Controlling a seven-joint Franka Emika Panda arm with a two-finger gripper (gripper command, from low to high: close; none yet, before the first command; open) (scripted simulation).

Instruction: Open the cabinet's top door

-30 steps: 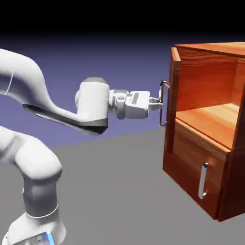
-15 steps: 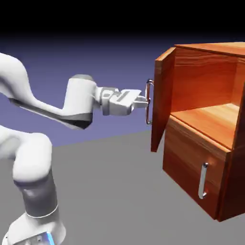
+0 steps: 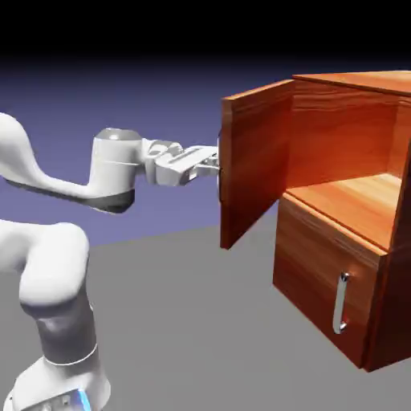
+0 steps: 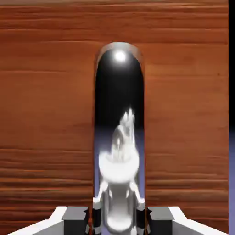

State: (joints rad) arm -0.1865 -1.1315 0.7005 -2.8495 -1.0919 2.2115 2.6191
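Arm level, fingers point(image 3: 210, 160) clamped on top door point(image 3: 253, 164) handle point(image 4: 119, 137)

A flat, plain grey bench point(image 3: 185, 321) filled the lower part of the exterior view. Behind it rose a blue-violet backdrop point(image 3: 120, 96), lighter near the bench line and fading to black point(image 3: 201, 28) along the top. In the hand view a strip of the same violet point(image 4: 232, 179) showed at the right edge.
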